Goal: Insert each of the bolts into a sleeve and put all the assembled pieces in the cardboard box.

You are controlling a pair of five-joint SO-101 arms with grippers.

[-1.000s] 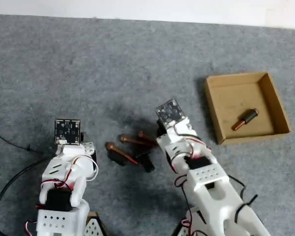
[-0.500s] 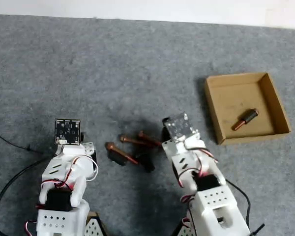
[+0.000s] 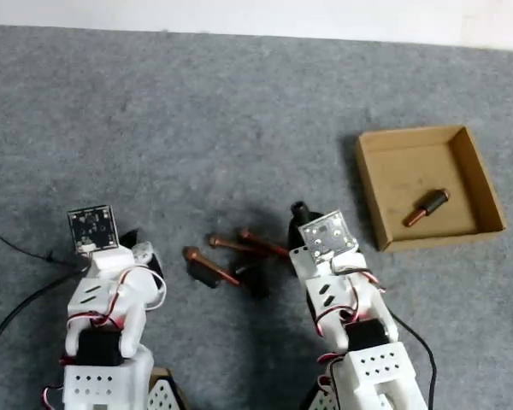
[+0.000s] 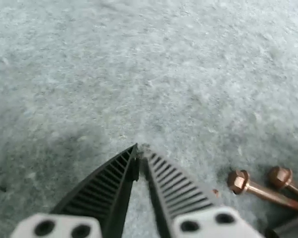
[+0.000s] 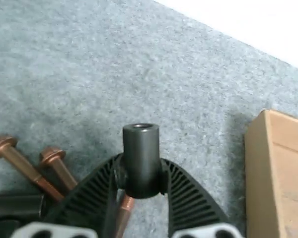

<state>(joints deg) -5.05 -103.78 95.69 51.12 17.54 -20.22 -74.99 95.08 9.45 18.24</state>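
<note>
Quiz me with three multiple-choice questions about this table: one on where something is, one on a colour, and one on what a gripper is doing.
1. Where does the finished bolt-in-sleeve piece lie?
A. in the cardboard box
B. under the left arm
C. on top of an arm

2. What colour are the loose bolts?
A. blue
B. copper
C. white

3. What is the right gripper doing?
A. open and empty
B. shut on a bolt
C. shut on a black sleeve

Answers:
1 A: in the high view the piece rests on the box floor.
2 B: the heads and shafts are copper in every view.
3 C: in the right wrist view the gripper clamps the sleeve on both sides.
</note>
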